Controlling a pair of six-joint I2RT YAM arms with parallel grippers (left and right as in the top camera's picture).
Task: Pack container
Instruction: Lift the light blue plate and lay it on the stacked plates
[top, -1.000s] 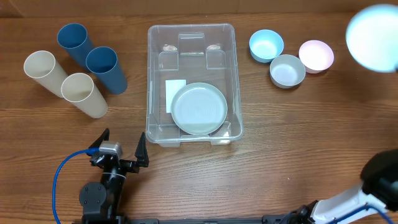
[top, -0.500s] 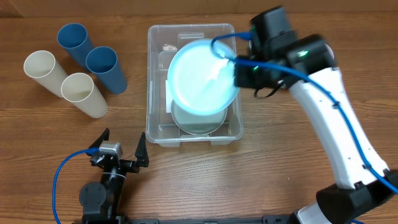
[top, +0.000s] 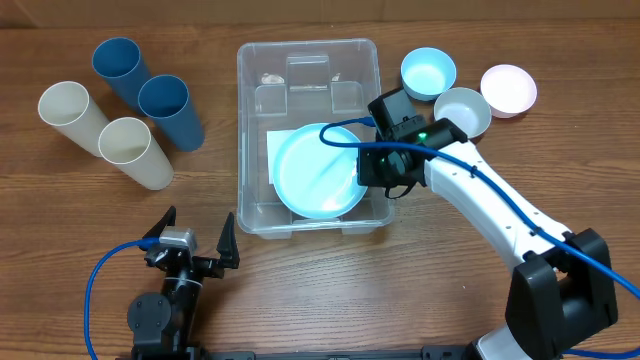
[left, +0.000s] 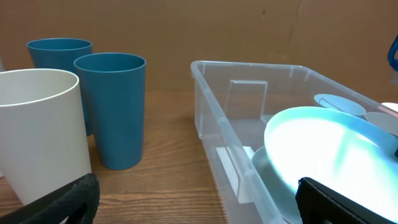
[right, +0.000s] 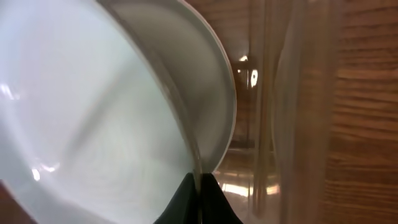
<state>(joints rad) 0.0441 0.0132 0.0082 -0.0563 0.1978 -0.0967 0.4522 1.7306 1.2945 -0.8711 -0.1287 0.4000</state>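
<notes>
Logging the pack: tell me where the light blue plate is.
Overhead view: the light blue plate, gripped at its right edge by the right tool, is in the near half of the container.

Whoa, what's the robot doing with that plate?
The right arm has its jaws shut on the rim of a light blue plate, holding it tilted inside the clear container, over another plate lying there. The left arm rests near the table's front edge, jaws open and empty. The cups and bowls sit outside.

Camera layout
Overhead looks straight down; left wrist, low at 7 o'clock, faces 12; all views share the container (top: 308, 85).
</notes>
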